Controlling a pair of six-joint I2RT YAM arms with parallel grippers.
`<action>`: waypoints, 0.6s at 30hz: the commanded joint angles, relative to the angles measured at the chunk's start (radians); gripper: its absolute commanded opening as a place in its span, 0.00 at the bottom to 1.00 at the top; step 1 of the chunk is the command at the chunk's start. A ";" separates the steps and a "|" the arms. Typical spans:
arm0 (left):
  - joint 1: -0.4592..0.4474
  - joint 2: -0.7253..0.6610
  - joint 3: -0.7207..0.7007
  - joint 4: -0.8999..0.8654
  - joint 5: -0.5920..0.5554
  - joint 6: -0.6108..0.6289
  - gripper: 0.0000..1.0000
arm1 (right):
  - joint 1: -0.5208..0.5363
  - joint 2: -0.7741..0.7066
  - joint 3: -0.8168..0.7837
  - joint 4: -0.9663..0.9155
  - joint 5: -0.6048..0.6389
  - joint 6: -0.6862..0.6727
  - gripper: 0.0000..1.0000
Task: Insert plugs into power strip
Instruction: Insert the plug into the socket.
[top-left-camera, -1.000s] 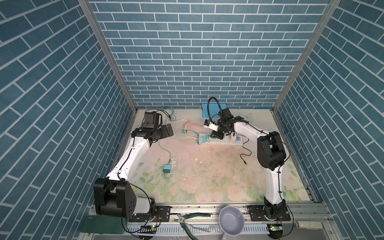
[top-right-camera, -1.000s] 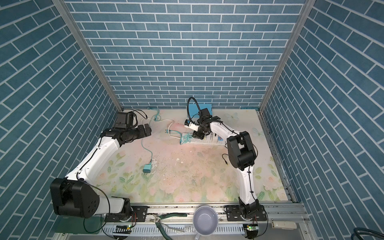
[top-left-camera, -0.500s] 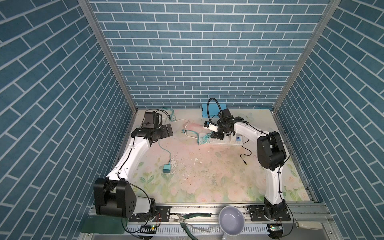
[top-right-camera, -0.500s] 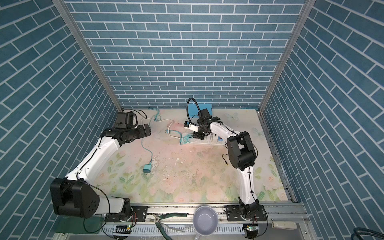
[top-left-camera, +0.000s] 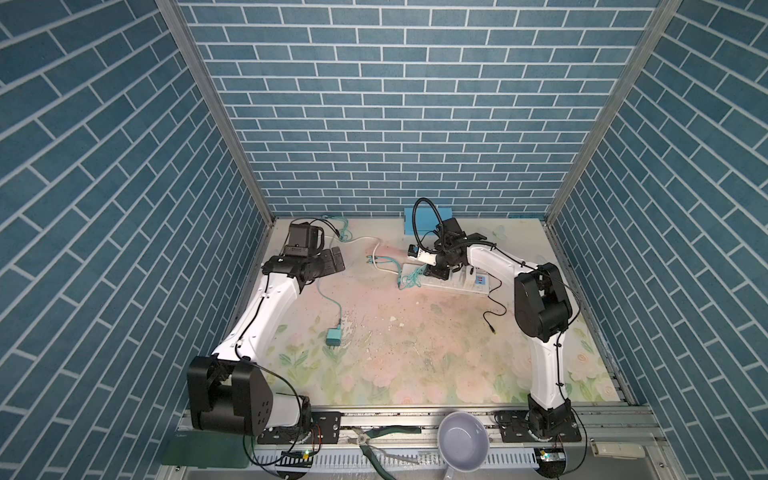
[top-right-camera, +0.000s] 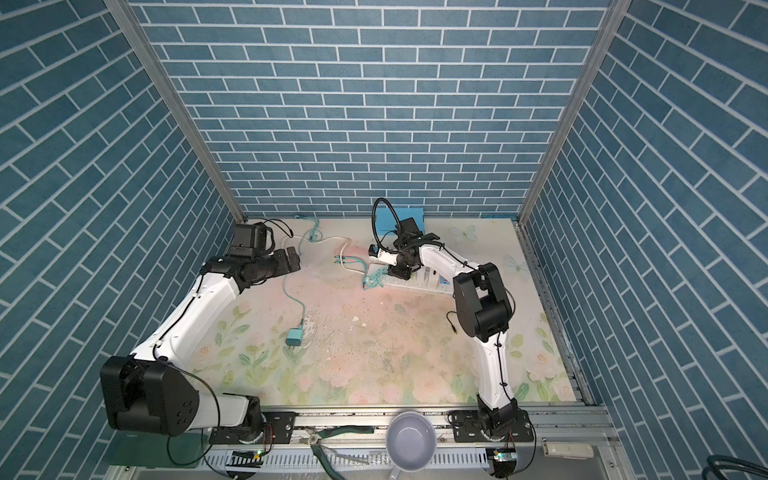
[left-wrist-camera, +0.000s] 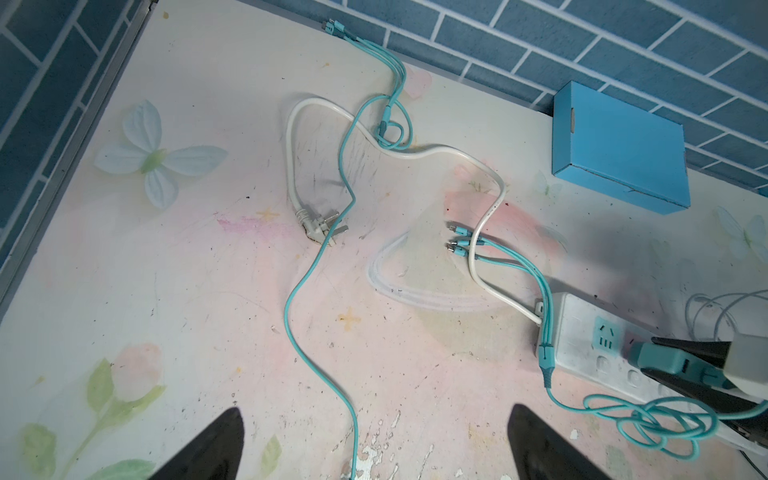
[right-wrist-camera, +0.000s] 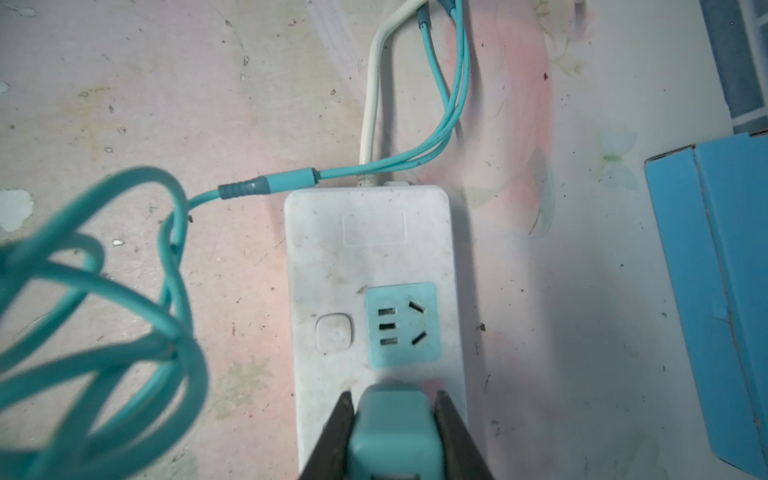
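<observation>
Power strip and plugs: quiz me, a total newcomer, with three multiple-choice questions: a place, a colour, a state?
1. The loose teal plug lies: A) on the mat; B) on a box; C) in a bowl.
2. On the power strip, the bare socket face is: A) red; B) teal; C) black.
3. The right jaws are: A) open; B) shut on a cord; C) shut on the other teal plug.
1A, alone on the mat; 2B, wrist view shows teal; 3C, jaws press its sides.

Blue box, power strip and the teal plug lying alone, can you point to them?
Blue box (left-wrist-camera: 619, 143): left wrist view, its top face.
Power strip (right-wrist-camera: 324, 266): right wrist view, bare white top.
Teal plug lying alone (top-left-camera: 333, 336): a top view, middle of its body.
</observation>
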 joint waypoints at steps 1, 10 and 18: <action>0.006 0.013 0.042 -0.026 -0.020 -0.006 0.99 | -0.021 0.024 -0.020 -0.114 -0.050 -0.012 0.00; 0.006 0.022 0.120 -0.096 -0.050 0.006 1.00 | -0.042 0.054 -0.009 -0.144 -0.056 0.022 0.00; 0.006 0.019 0.165 -0.112 -0.058 0.014 1.00 | -0.052 -0.014 -0.119 -0.030 -0.071 0.146 0.00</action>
